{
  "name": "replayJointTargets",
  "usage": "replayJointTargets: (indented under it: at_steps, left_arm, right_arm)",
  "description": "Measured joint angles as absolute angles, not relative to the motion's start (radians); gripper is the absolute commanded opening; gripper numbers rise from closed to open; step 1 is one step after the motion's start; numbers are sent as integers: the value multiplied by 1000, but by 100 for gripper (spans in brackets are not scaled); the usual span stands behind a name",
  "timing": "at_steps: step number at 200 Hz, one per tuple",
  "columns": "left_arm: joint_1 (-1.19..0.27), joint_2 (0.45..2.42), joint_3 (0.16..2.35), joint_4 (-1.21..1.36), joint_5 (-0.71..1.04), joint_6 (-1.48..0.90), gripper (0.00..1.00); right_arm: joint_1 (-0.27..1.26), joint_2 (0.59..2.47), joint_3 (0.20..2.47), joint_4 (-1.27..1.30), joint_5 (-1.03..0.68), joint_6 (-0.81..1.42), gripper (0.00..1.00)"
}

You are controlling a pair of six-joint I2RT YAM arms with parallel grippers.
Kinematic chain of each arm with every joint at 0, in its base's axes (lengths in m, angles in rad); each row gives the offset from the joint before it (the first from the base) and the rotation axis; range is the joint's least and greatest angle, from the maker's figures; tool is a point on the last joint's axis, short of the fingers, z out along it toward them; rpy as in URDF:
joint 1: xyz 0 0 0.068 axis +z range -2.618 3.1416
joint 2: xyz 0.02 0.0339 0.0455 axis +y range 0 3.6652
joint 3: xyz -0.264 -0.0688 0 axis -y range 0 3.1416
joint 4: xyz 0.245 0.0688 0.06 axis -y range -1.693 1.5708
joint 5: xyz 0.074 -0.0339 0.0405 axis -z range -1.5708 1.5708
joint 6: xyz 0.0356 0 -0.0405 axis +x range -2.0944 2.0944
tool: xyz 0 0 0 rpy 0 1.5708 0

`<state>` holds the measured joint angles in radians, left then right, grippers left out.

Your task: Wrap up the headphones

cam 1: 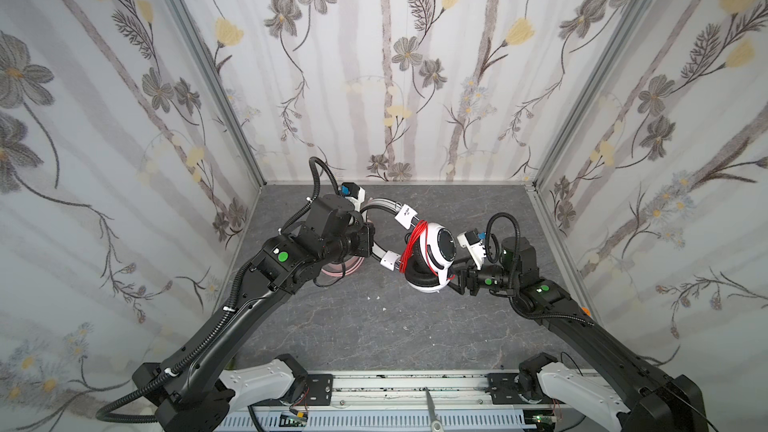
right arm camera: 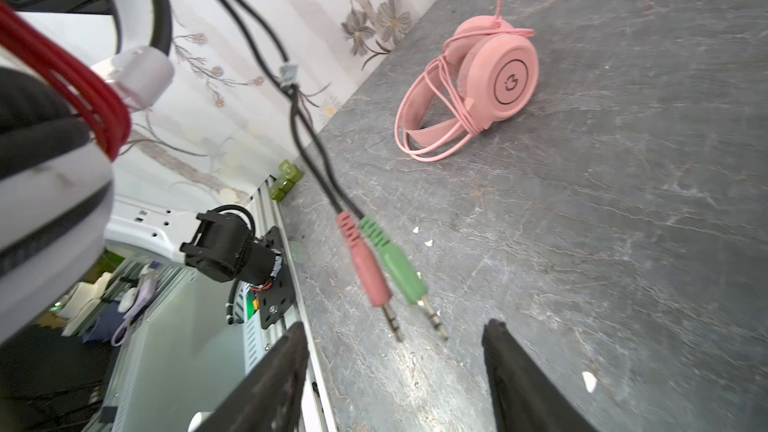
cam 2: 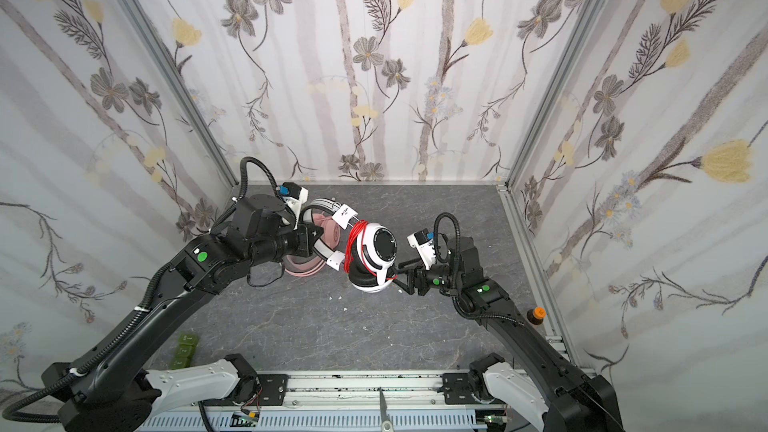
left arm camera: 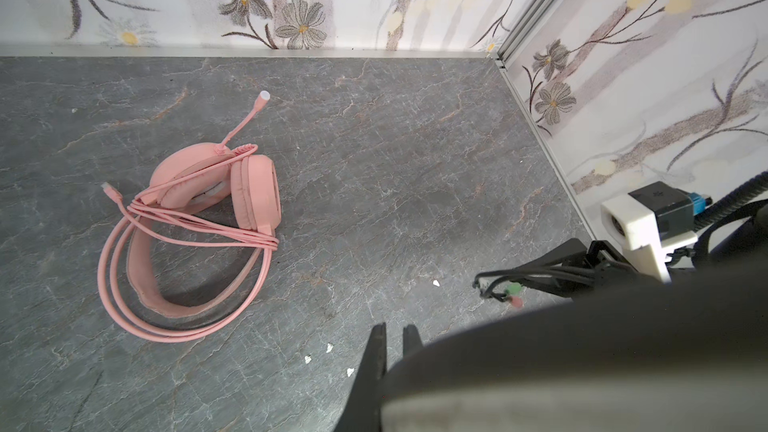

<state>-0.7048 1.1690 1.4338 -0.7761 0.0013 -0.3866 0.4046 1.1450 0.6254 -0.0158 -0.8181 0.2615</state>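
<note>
The white-and-black headphones [cam 1: 440, 243] [cam 2: 382, 243] hang in the air over the middle of the table, with the red cord [cam 1: 415, 238] wound in several turns beside the earcups. My left gripper [cam 2: 316, 238] [left arm camera: 395, 332] is shut on their white headband. My right gripper [cam 1: 453, 274] [right arm camera: 392, 330] stands open just right of the lower earcup, holding nothing. The cord's pink and green plugs [right arm camera: 386, 272] dangle free just ahead of its jaws. The pink headphones [left arm camera: 249, 189] [right arm camera: 511, 76] lie on the table under my left arm, their pink cord looped round them.
Floral walls close in the grey table [cam 1: 415, 334] at the back and both sides. Green blocks [cam 2: 185, 351] sit at the front left, an orange-capped bottle [cam 2: 536, 315] by the right wall, scissors [cam 1: 432, 409] on the front rail. Small white scraps [cam 1: 374, 297] dot the table.
</note>
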Motion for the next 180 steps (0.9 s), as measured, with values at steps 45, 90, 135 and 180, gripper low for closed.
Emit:
replayJointTargets:
  at_steps: [45, 90, 135, 180]
  left_arm:
    - [-705, 1187, 1476, -786, 21, -412, 0]
    - [-705, 1204, 1496, -783, 40, -421, 0]
    - [-705, 1216, 1506, -781, 57, -430, 0]
    - [-705, 1226, 1515, -778, 72, -448, 0]
  right_arm:
    - [405, 1154, 621, 75, -884, 298, 64]
    - [410, 1182, 621, 102, -912, 307, 64]
    - [450, 1227, 638, 150, -961, 334, 62]
    - [484, 1259, 662, 200, -976, 360, 53]
